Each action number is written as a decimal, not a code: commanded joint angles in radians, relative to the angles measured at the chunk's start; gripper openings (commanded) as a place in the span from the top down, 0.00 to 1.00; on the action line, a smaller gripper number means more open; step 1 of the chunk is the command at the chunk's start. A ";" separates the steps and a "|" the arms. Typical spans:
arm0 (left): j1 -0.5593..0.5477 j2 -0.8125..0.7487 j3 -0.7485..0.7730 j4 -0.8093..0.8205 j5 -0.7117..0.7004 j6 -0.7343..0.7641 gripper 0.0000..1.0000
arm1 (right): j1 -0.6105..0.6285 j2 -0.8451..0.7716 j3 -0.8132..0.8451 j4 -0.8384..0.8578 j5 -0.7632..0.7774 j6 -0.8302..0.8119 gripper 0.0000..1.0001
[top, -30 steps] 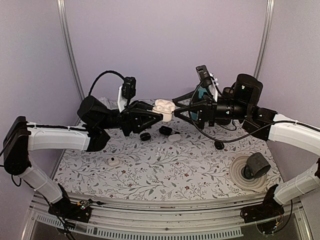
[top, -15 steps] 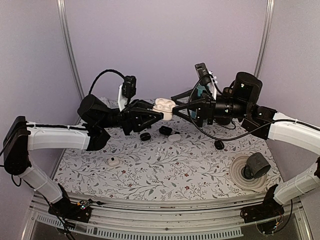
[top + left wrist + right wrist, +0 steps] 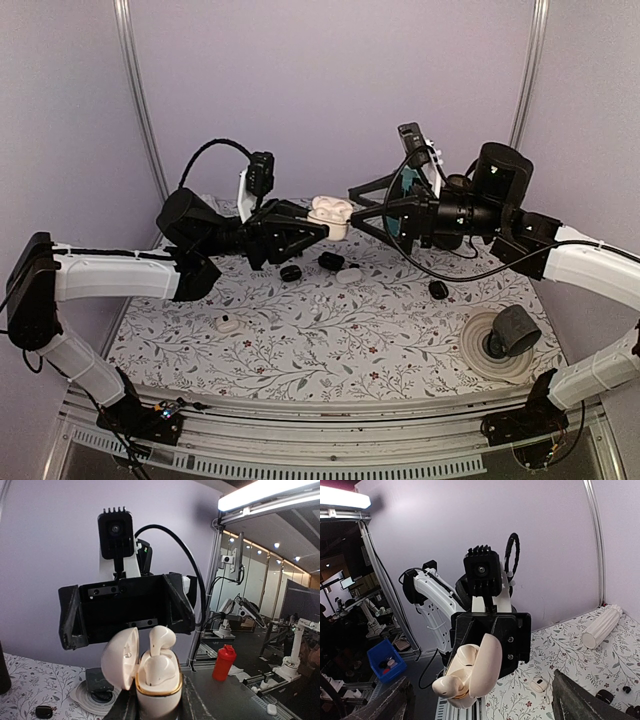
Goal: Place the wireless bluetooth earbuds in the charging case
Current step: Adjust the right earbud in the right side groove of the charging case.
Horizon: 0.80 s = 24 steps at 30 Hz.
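Note:
My left gripper (image 3: 322, 228) is shut on the white charging case (image 3: 330, 215) and holds it in the air over the back of the table. In the left wrist view the case (image 3: 157, 687) sits between the fingers with its lid (image 3: 120, 657) flipped open. One earbud (image 3: 159, 667) sits low in the case. The other earbud (image 3: 161, 640) stands up out of it, not fully seated. My right gripper (image 3: 357, 208) is open and empty, just right of the case. In the right wrist view the case (image 3: 470, 672) and a protruding earbud (image 3: 446, 686) lie ahead between the spread fingers (image 3: 390, 705).
On the floral table (image 3: 330, 350) lie a small white piece with a dark spot (image 3: 229, 323), black rounded pieces (image 3: 291, 272) (image 3: 330, 261) (image 3: 438, 289), another white piece (image 3: 349, 275), and a round disc with a black cup (image 3: 505, 340) at the right.
My right gripper has opened its fingers a little wider. The left gripper has kept the case still.

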State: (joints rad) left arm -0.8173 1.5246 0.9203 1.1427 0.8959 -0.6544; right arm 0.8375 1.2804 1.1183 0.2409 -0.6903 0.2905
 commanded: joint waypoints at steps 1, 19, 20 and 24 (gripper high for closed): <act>0.011 -0.023 -0.001 0.003 -0.015 0.013 1.00 | 0.003 -0.059 -0.026 -0.011 0.014 -0.022 0.05; 0.026 -0.045 0.000 -0.058 -0.036 0.060 1.00 | 0.078 -0.084 -0.013 -0.088 0.156 -0.114 0.41; 0.026 -0.043 0.000 -0.062 -0.039 0.063 1.00 | 0.079 -0.084 -0.014 -0.085 0.157 -0.113 0.42; 0.026 -0.040 0.003 -0.065 -0.046 0.066 1.00 | 0.086 -0.077 -0.013 -0.084 0.161 -0.114 0.47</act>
State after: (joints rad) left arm -0.8028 1.5028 0.9165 1.0775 0.8631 -0.6064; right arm 0.9127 1.2037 1.0985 0.1562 -0.5518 0.1860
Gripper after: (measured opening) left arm 0.229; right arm 0.542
